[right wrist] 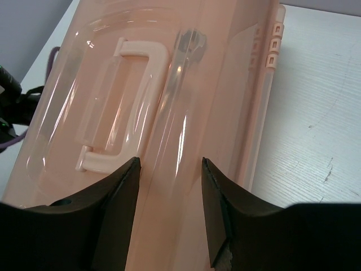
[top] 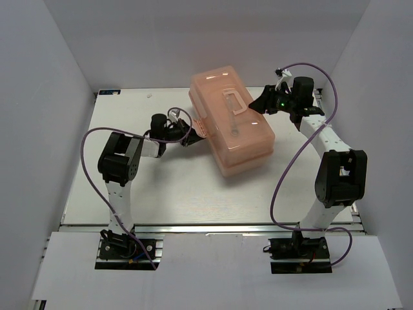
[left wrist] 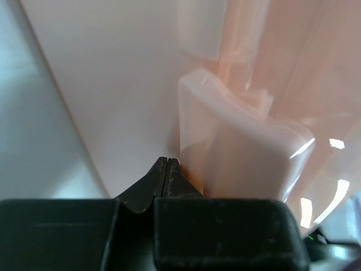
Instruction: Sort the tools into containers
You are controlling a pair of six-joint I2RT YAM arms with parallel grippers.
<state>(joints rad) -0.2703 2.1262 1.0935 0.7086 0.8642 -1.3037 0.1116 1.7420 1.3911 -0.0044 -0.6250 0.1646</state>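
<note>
Toolbox (top: 242, 145): salmon, lying closed and askew mid-table (top: 168, 187). Wrench (right wrist: 176, 70): showing through clear lid (right wrist: 90, 84), lying beside handle (right wrist: 141, 53). Left gripper (left wrist: 168, 164): jaws pressing together, tips sitting beside latch (left wrist: 242, 158). Right gripper (right wrist: 169, 164): jaws standing part-open over lid, gripping toolbox.

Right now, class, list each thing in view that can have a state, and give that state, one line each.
Toolbox, shut.
Handle, folded flat on top.
Latch, cannot tell whether fastened.
Wrench, lying inside, seen through the clear top.
Left end effector, shut, tips at the latch.
Right end effector, part-open, gripping the toolbox.
</note>
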